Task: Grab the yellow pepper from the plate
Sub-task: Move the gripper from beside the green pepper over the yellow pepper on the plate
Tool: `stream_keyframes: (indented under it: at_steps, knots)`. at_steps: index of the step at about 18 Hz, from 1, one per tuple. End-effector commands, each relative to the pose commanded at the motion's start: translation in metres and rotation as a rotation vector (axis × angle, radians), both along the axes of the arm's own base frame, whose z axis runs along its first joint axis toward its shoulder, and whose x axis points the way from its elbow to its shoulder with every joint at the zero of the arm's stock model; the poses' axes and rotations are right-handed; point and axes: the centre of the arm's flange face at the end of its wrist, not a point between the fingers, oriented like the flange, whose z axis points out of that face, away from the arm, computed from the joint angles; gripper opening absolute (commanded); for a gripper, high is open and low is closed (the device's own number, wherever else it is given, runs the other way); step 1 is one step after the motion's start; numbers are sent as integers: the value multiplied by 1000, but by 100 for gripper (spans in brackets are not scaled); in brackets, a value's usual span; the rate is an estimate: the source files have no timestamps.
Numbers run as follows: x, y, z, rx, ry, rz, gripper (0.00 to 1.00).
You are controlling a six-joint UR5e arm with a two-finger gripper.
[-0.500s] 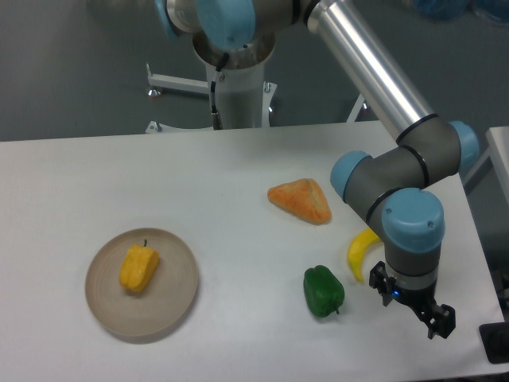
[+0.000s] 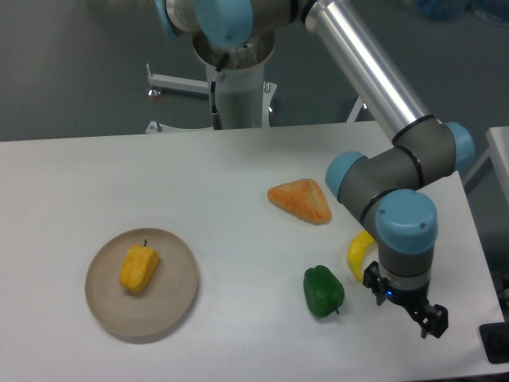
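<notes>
Pepper, yellow and blocky: the yellow pepper (image 2: 138, 267) lies on the plate (image 2: 176, 298), a round beige dish with a low rim. It rests a little behind the plate's middle, with its short dark stem pointing toward the far rim. The plate sits on a white surface (image 2: 159, 179).

Taking the plate as the landmark, everything else lies to its right. A green pepper (image 2: 323, 291) rests well apart from the plate, at about the same depth. Farther back, and also well to the right, lies an orange triangular wedge (image 2: 301, 200). A yellow banana (image 2: 359, 251) lies beyond the green pepper, partly hidden behind the robot's wrist.

The robot arm reaches in from the upper part of the view and bends down at blue-capped joints far to the right of the plate. Its claw (image 2: 404, 304) hangs well above the surface just right of the green pepper, well away from the plate and the yellow pepper. Two dark fingers (image 2: 433, 320) stand apart with nothing between them, so the claw appears spread and holds nothing.
</notes>
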Motion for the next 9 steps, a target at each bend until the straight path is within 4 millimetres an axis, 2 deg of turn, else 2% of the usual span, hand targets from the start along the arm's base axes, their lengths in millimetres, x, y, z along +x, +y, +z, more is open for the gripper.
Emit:
stream_keyframes:
  at_steps: [4, 9]
  knots:
    - [57, -6, 10, -3, -42, 68, 100]
    - [156, -22, 17, -11, -108, 190, 100]
